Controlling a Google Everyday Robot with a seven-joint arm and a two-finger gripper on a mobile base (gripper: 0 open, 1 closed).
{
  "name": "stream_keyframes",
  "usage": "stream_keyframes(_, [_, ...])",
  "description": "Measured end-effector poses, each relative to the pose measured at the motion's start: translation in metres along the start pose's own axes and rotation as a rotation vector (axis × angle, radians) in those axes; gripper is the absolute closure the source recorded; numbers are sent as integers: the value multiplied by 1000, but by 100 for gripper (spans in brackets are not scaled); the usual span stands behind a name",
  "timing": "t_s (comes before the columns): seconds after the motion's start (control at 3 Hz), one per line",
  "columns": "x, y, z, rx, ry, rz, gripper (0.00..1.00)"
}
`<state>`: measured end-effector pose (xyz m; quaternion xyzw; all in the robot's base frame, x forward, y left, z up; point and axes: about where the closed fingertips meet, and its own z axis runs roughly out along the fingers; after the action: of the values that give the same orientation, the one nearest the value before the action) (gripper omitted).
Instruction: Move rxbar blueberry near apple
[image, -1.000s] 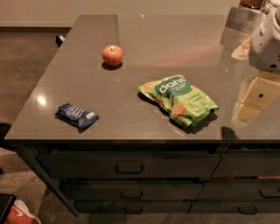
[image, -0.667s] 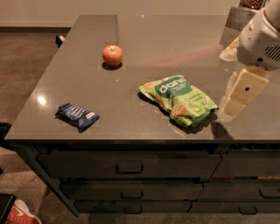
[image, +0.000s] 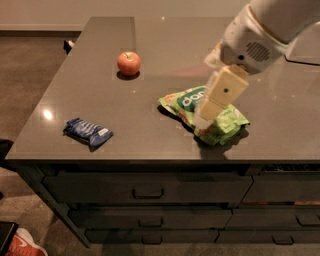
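Observation:
The rxbar blueberry (image: 88, 132), a small dark blue wrapped bar with a pale label patch, lies near the front left edge of the grey counter (image: 165, 45). The apple (image: 128, 63), round and red-orange, sits farther back and a little to the right of it. My gripper (image: 207, 112) hangs from the white arm that comes in from the upper right. It is above the green snack bag, well to the right of both the bar and the apple, and holds nothing that shows.
A green snack bag (image: 205, 114) lies at the counter's front middle, partly behind the gripper. Drawers with handles (image: 148, 192) run below the counter's front edge. A red shoe (image: 22, 245) is on the floor at the lower left.
The arm has swung left from the counter's right edge to above the green snack bag. The bar, the apple and the bag have not moved.

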<state>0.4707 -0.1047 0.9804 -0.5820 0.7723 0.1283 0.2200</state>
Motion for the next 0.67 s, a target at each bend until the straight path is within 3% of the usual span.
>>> stream_keyframes(0.67, [-68, 15, 45, -2, -37, 34, 0])
